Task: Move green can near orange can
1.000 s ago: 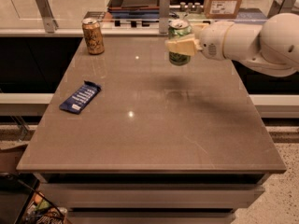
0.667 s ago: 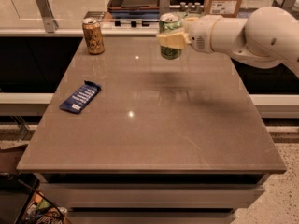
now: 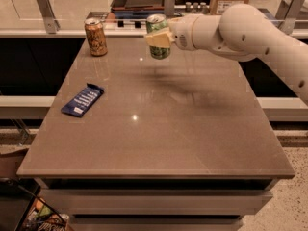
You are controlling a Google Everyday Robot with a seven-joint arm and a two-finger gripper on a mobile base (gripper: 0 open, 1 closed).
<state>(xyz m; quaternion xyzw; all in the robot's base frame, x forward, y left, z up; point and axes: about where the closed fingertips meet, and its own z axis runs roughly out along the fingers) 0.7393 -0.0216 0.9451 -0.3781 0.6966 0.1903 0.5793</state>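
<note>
Nearest on the brown worktop (image 3: 159, 129), towards its left edge, lies a dark blue wrapped bar (image 3: 83, 100), flat and at a slant. Farther back the white arm (image 3: 240, 28) comes in from the right and stretches almost level over the far half, its wrist pointing left, and the claw (image 3: 158, 38) pinches the green can (image 3: 160, 53) about its middle, holding it upright and clear of the surface with a shadow beneath. At the far left corner the orange can (image 3: 96, 36) stands upright, apart from the green can and to its left.
</note>
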